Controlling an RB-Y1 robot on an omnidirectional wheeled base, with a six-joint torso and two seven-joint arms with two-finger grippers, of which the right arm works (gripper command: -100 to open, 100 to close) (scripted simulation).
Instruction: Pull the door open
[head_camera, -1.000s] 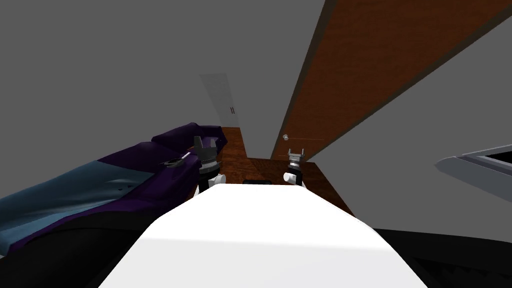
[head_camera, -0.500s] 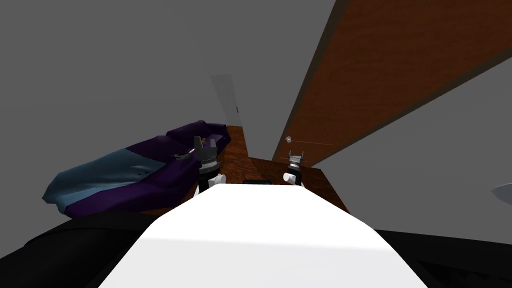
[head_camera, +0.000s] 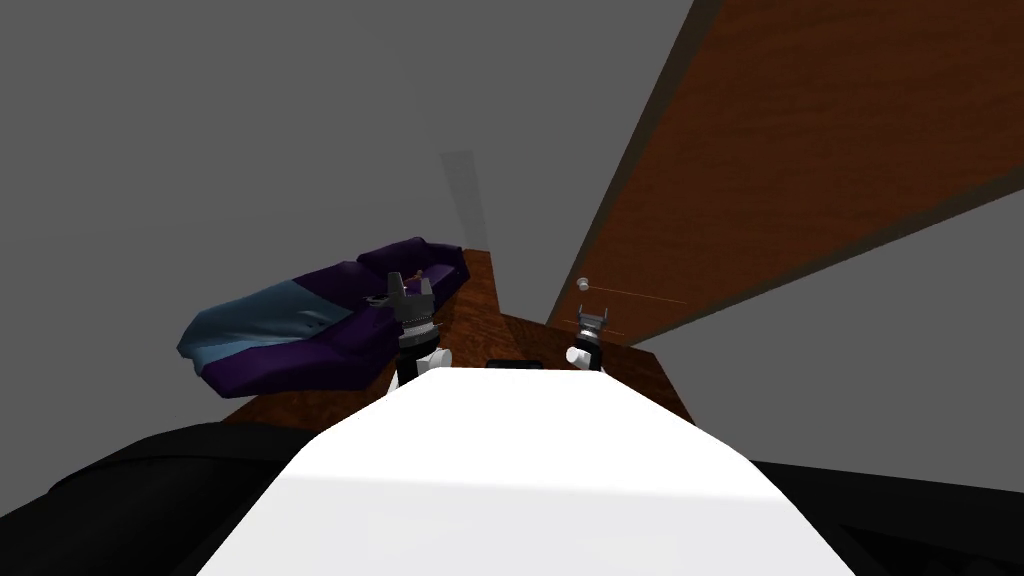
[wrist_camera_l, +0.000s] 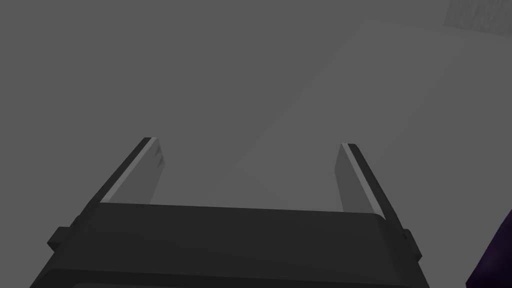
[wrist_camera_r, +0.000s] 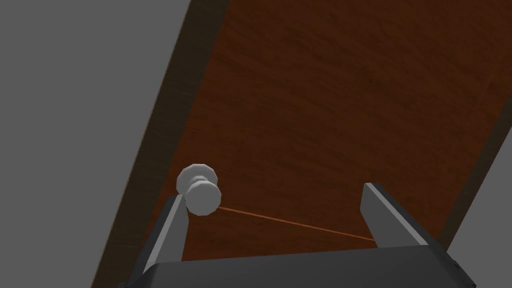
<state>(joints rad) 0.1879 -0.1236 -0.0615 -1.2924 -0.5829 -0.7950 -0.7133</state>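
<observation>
**Hand at the door, knob not yet taken**

The right gripper (wrist_camera_r: 272, 192) hangs close in front of the brown wooden door (wrist_camera_r: 325, 100), its two fingers spread wide and empty. The pale round knob (wrist_camera_r: 199, 190) sits at the door's left edge, by the dark frame (wrist_camera_r: 150, 150). It is just beside the tip of one finger rather than between the pair.

To my eye this is the approach step. The hand needs to shift sideways until the knob lies between the fingers, then close on it and draw back. The left gripper (head_camera: 411, 288) is held up to the left, likewise spread and empty.

Around us are a reddish wooden floor (head_camera: 480, 300), plain grey walls (head_camera: 250, 120), and a purple sofa (head_camera: 400, 262) with a blue throw (head_camera: 260, 325), far left.
</observation>
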